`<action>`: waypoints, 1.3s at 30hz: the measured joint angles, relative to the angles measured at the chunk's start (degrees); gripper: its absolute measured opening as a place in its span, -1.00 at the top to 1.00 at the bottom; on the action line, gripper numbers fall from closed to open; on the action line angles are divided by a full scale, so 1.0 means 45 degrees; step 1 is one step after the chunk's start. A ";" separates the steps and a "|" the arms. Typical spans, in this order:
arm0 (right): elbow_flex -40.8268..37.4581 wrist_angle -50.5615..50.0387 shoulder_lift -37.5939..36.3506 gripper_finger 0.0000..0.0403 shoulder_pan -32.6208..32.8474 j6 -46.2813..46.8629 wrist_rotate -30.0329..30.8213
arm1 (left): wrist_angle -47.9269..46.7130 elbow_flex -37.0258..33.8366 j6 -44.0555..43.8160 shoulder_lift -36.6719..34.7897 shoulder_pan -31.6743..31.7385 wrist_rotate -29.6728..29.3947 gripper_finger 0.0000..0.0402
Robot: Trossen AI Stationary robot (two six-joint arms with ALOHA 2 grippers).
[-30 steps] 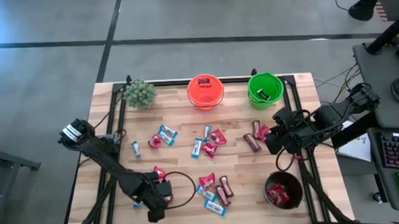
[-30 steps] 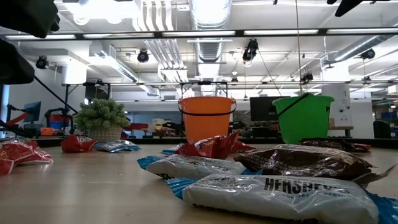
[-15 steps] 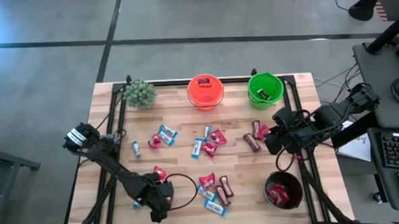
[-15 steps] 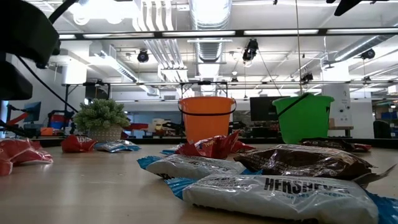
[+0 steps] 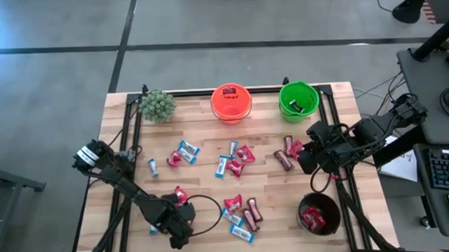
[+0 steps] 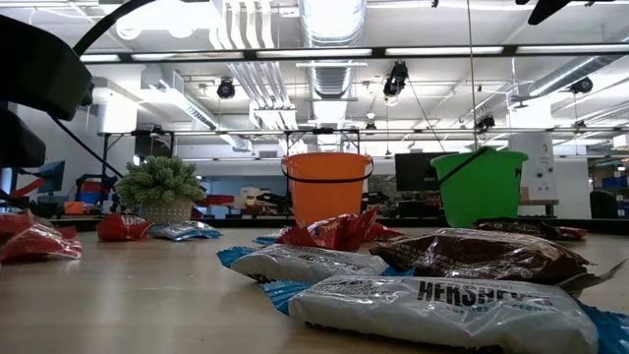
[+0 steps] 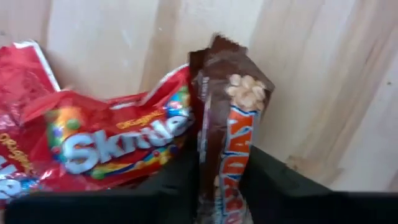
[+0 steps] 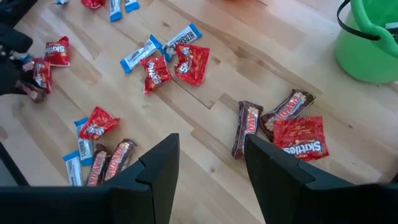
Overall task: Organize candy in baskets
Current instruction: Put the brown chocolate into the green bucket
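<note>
My left gripper (image 5: pixel 177 224) points down at the table's near left and is shut on a dark brown bar (image 7: pixel 227 124). A red crinkly packet (image 7: pixel 93 137) lies right beside that bar, and also shows from above (image 5: pixel 180 195). My right gripper (image 8: pixel 211 180) hangs open above the table's right side (image 5: pixel 309 156), touching nothing. More candy (image 5: pixel 233 160) lies scattered flat on the wood. The orange basket (image 5: pixel 231 101) and green basket (image 5: pixel 298 100) stand at the far edge, and the black basket (image 5: pixel 319 213) stands at the near right. My left gripper pinches the brown bar by its two long sides (image 7: pixel 217 177) between the two fingers (image 7: pixel 270 180). The fingers come from above, pointing down. The bar stands on edge between them, next to the red packet. Whether it is clear of the wood I cannot tell.
A bushy potted plant (image 5: pixel 157 105) stands at the far left corner. The black basket holds red packets (image 5: pixel 313 218). A dark cable loops above the wood by my left gripper (image 5: pixel 205 214). Bare wood lies along the near edge, between the left arm and the black basket.
My left arm has sunk a little toward the table, by the red packet at the near left.
</note>
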 joint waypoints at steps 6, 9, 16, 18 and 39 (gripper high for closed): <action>0.0000 0.0000 -0.0002 0.15 0.0000 -0.0053 0.0000 | 0.0053 0.0160 0.0330 -0.0196 -0.0015 0.0469 0.93; 0.0000 0.0003 -0.0010 0.15 0.0000 -0.0199 0.0002 | 0.0099 0.0269 0.0540 -0.0529 -0.0015 0.0450 0.92; 0.0201 0.0029 -0.0015 0.15 0.0000 -0.0202 0.0012 | 0.0337 0.0337 0.0747 -0.1073 -0.0015 0.0435 0.98; 0.0233 0.0034 -0.0015 0.15 0.0000 -0.0199 0.0015 | 0.0325 0.0337 0.0752 -0.1220 -0.0015 0.0426 0.98; 0.0228 0.4648 0.0839 0.15 -0.0030 -0.5115 0.1111 | -0.1018 0.0342 0.3189 -0.5766 0.1613 -0.4489 0.99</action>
